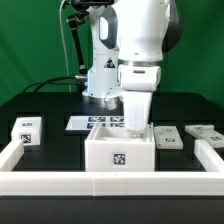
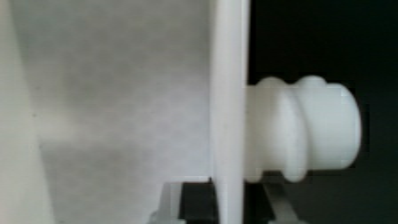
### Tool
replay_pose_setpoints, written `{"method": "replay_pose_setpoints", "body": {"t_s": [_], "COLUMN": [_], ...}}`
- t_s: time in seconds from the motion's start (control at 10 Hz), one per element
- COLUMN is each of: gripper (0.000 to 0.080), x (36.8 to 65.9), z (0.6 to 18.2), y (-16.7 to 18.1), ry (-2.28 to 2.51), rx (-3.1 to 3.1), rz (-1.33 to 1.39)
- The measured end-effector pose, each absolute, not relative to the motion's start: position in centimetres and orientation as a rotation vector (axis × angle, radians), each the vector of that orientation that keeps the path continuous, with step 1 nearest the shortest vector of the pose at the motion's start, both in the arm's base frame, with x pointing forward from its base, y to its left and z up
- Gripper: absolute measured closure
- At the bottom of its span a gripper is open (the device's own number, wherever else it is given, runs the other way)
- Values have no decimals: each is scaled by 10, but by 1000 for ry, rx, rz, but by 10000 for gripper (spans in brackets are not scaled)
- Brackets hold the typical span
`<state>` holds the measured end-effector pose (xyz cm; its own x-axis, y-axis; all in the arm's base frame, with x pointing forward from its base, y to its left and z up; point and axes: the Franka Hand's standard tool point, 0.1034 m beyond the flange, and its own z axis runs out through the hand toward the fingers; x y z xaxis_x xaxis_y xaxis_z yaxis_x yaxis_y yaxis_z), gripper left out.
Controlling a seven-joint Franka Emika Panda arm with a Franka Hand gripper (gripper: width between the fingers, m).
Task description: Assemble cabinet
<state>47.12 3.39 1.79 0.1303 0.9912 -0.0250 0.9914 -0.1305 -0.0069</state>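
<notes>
The cabinet (image 1: pixel 120 152) stands at the table's front middle, against the near rail (image 1: pixel 110 184). My gripper (image 1: pixel 134 122) hangs at its top edge, one o'clock; my fingers are clenched. A block (image 1: pixel 27 130) lies at nine o'clock, the marker board (image 1: pixel 95 122) at eleven.

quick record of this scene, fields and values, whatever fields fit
main part: cabinet, white box, tag on front, just behind the front rail
arm: end effector low at the cabinet's top, shut
behind cabinet: marker board, flat
exterior view's left: small tagged block, apart
exterior view's right: loose parts
wrist view: thin panel edge, ribbed knob beside it
</notes>
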Motion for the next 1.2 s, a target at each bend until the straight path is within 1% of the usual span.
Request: {"method": "replay_pose_setpoints", "body": {"t_s": [0.1,0.6,0.9,1.2], "gripper": [765,765,765,765], "x": [477,478,495,505], "z": [18,18,18,18], "y": [44,45,71,97], "ry": [2131,2132,2182,2223], "rx": [2279,2279,2238,2204], "rz": [-29,-30,-21,0]}}
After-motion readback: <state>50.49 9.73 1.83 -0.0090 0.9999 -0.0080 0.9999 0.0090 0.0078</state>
